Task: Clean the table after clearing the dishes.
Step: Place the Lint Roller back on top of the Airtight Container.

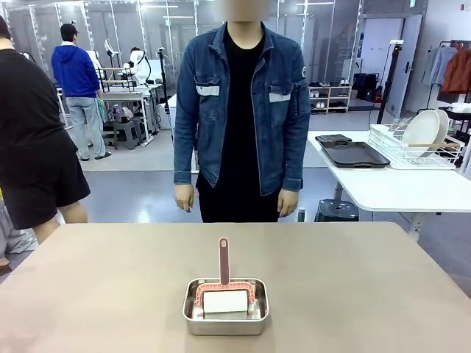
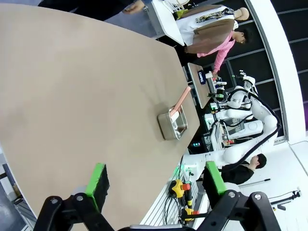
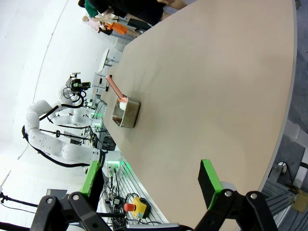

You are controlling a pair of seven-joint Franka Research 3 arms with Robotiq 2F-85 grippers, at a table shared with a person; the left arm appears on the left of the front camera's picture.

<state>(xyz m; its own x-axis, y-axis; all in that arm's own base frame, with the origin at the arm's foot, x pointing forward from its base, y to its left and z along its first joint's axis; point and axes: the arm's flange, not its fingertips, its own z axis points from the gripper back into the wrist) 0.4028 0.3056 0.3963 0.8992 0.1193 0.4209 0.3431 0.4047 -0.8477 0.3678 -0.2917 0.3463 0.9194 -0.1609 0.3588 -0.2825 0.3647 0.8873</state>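
- Stretching wide and bare, the table (image 1: 368, 294) has its beige-brown top open on both sides of the steel pan (image 1: 226, 307), which sits near the robot's edge, about midway along it.
- Inside the pan lies a pink roller (image 1: 224, 283) with a white head; its handle rises up past the far rim of the pan, toward the person.
- Far edge: the person (image 1: 241, 118) in a denim jacket stands just behind it, arms hanging, both hands (image 1: 183, 198) loose at the sides and clear of the tabletop.
- Beyond the table's right corner stands a white-topped table (image 1: 397, 187) — on it dark trays (image 1: 355, 154) and a wire rack (image 1: 416, 151) holding white plates (image 1: 425, 129); these dishes are well apart from the beige table.
- Left wrist view: the left gripper (image 2: 156, 185) hangs above the table's near corner, jaws spread wide, green pads (image 2: 97, 183) well apart, nothing between them; the pan (image 2: 172, 124) lies farther along the near edge.
- Right wrist view: the right gripper (image 3: 151, 183) is likewise over the near edge, fingers fully apart and empty, one green pad (image 3: 208, 182) over the tabletop, the other off its edge; the pan (image 3: 126, 113) sits ahead with open surface between.
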